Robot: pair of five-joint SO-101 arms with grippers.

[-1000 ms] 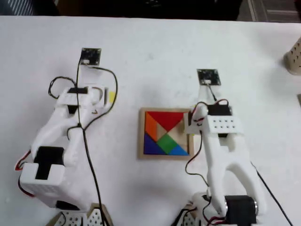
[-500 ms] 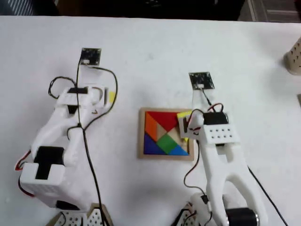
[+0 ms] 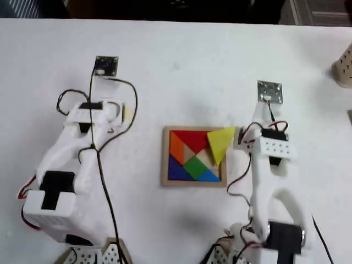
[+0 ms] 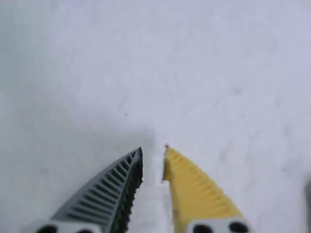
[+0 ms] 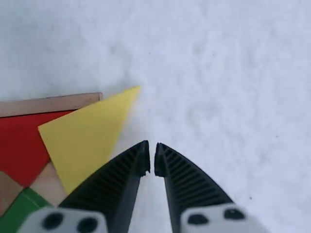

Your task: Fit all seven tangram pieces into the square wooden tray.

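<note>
We see a white desk, a pale wooden tray, pieces in red, orange, blue and green, and a bright yellow triangle. The left arm and right arm are white. The left jaws are ribbed, one black, one yellow; the right jaws ribbed black.

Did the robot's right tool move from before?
Yes. The right tool slid rightward, off the right edge of the wooden tray to the bare table beside it, uncovering the yellow triangle.
</note>
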